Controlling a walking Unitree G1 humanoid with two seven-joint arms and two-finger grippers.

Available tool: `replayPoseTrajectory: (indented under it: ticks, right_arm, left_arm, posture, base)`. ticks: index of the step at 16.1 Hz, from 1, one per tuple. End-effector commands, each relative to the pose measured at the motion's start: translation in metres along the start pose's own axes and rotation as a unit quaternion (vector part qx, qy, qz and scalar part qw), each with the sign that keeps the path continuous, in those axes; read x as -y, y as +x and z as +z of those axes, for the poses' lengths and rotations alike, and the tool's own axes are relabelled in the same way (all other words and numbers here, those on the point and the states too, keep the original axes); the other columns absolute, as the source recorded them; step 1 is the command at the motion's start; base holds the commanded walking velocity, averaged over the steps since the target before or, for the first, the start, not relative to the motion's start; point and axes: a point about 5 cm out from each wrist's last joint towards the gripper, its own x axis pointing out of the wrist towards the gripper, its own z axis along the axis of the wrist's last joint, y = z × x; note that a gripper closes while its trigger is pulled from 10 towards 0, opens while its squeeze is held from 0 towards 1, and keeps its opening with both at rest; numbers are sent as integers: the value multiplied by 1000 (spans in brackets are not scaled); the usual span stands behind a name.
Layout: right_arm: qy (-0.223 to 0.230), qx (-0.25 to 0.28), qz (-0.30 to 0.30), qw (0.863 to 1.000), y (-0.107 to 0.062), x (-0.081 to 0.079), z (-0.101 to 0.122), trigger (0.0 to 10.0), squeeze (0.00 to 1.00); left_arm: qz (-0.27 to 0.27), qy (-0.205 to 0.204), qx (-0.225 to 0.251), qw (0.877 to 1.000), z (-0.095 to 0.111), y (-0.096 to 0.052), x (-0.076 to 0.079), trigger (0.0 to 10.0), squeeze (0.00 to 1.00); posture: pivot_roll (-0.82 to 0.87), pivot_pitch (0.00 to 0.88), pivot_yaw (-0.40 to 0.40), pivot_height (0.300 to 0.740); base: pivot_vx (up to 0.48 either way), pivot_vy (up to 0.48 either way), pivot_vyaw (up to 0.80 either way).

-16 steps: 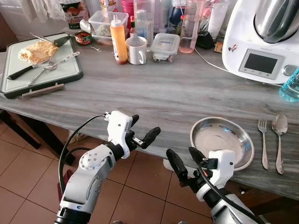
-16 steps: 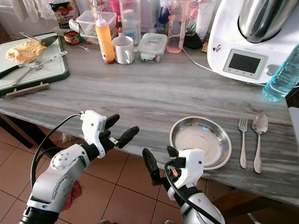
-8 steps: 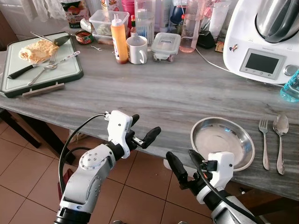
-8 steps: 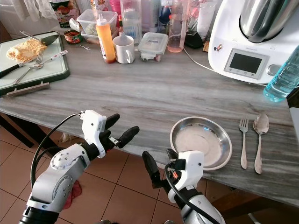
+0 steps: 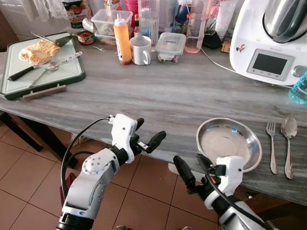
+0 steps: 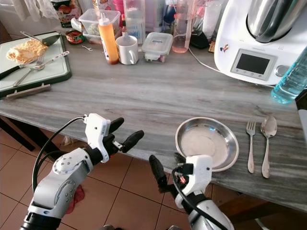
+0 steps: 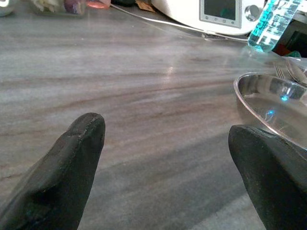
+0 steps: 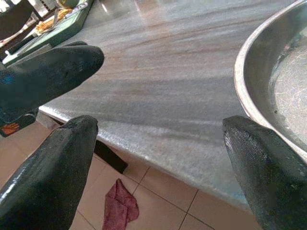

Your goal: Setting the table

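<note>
A round steel plate (image 5: pixel 229 143) lies on the grey wood-grain table (image 5: pixel 163 96) near its front edge, on the right. To its right a fork (image 5: pixel 272 146) and a spoon (image 5: pixel 288 139) lie side by side. My left gripper (image 5: pixel 147 133) hovers open at the table's front edge, left of the plate, holding nothing. My right gripper (image 5: pixel 194 167) is open too, just above the table edge, by the plate's near left rim (image 8: pixel 268 96). The plate's rim (image 7: pixel 268 103) also appears beside my left fingers.
A green tray (image 5: pixel 41 64) with food, a knife and forks sits at the far left. A sauce bottle (image 5: pixel 122 40), white mug (image 5: pixel 140 50) and lidded containers (image 5: pixel 170 47) crowd the back. A white kitchen appliance (image 5: pixel 271 40) stands at the back right. A red cloth (image 8: pixel 123 207) lies on the tiled floor.
Both grippers stay open and almost still. The right gripper has sunk slightly lower over the table edge; the camera has shifted a little.
</note>
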Motion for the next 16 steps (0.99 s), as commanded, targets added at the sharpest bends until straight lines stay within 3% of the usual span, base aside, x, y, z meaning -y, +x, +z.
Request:
replayPoseTrajectory:
  ticks: [1, 10, 16]
  right_arm:
    - [1, -7, -13, 1000, -1, 5, -3, 10000, 0]
    - [-5, 3, -30, 1000, -3, 10, -1, 10000, 0]
    - [-36, 35, 66, 997, 0, -24, 16, 10000, 0]
  left_arm:
    - [-4, 6, 1, 1000, 3, -1, 2, 10000, 0]
    - [-4, 7, -1, 1000, 2, -2, 1, 10000, 0]
    - [-4, 8, -2, 1000, 2, -2, 0, 10000, 0]
  posture:
    - [15, 166, 10, 714]
    - [13, 170, 13, 714]
    - [15, 168, 16, 714]
  base:
    - [0, 0, 0]
    - [0, 0, 0]
    - [0, 0, 0]
